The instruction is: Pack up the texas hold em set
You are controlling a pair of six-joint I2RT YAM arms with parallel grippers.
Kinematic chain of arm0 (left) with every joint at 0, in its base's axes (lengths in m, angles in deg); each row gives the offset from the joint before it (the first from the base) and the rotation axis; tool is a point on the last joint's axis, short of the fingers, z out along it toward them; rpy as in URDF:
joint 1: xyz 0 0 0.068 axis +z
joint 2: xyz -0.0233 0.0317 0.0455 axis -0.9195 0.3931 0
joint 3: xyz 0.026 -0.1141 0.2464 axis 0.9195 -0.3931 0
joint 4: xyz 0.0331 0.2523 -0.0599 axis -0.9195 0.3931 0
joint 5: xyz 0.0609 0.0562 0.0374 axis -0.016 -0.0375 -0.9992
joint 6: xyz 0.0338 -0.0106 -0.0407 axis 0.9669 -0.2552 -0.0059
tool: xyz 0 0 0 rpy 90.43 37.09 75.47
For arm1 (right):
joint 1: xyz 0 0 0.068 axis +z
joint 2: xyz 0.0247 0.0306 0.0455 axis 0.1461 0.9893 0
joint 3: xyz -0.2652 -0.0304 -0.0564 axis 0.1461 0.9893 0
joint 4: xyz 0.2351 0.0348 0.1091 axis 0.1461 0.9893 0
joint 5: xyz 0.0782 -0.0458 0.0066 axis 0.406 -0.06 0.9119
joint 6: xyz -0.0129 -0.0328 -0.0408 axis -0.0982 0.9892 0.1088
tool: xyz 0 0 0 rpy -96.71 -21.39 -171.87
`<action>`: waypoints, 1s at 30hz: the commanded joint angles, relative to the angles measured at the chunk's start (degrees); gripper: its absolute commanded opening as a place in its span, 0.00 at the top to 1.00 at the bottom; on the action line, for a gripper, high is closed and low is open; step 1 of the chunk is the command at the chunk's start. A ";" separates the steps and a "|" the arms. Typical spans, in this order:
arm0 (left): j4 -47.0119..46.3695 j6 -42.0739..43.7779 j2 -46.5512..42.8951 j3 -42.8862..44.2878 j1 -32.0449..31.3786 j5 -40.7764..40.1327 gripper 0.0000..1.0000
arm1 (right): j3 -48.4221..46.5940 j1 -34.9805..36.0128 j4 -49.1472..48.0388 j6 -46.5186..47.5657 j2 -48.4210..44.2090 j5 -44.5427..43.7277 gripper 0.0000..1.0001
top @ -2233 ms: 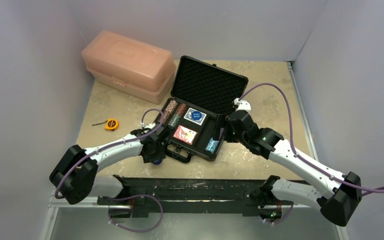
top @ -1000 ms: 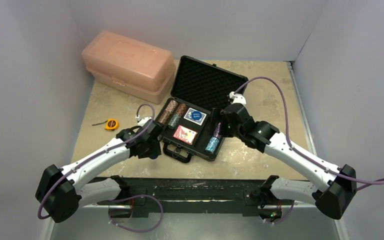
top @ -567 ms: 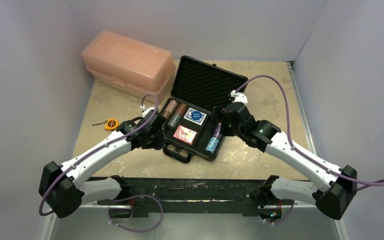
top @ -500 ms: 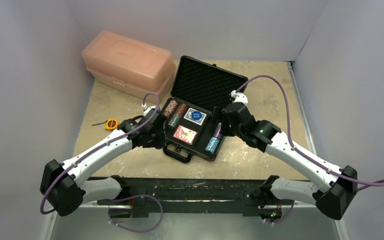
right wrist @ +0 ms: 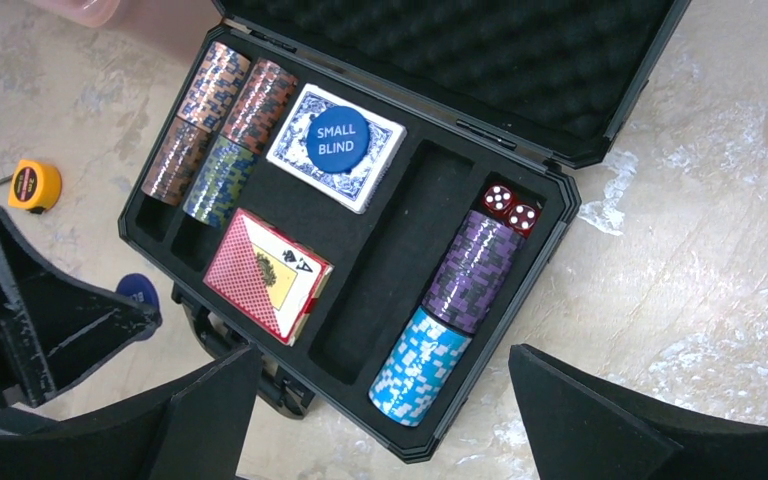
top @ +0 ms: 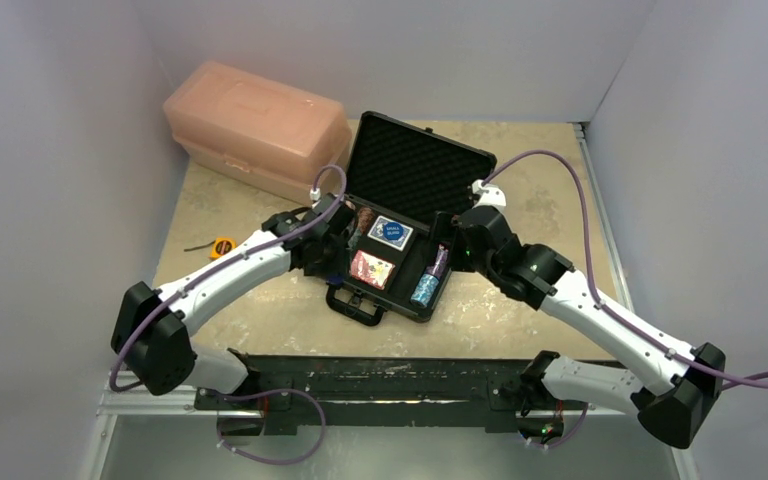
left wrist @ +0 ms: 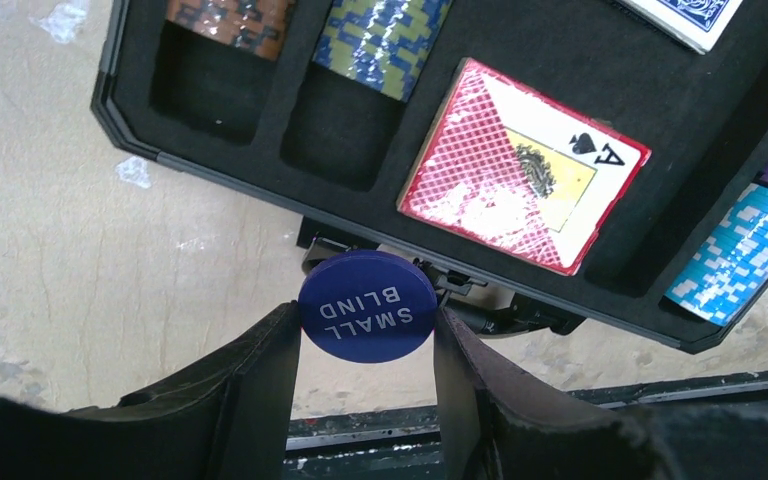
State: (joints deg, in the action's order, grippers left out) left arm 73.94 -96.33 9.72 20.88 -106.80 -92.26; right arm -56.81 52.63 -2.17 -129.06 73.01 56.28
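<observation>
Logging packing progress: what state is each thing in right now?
Small black foam-lined briefcase: open, lid raised.
Large pink plastic box: closed.
Left gripper: shut on blue round "SMALL BLIND" disc.
Right gripper: open, empty.
Second blue round disc: resting on blue card deck in case.

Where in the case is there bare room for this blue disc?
Bare: the long middle slot between the red deck and the purple and light-blue chips; the near ends of the left chip slots. Crowded: the blue deck, already carrying a disc.
</observation>
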 commanded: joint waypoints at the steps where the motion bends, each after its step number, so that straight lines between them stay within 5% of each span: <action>1: -1.50 2.24 3.68 4.69 -0.97 1.68 0.66 | -0.06 -0.16 0.29 -0.67 -1.26 -1.92 0.01; 30: -1.14 4.26 20.39 17.80 -4.44 1.60 0.67 | 3.68 -0.12 -1.22 -0.41 -2.58 -1.85 0.01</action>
State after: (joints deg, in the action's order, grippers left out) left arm 73.20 -93.40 29.68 36.66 -110.86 -89.79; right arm -53.48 52.63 -2.26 -129.19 71.04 56.06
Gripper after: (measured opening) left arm 0.467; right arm 0.987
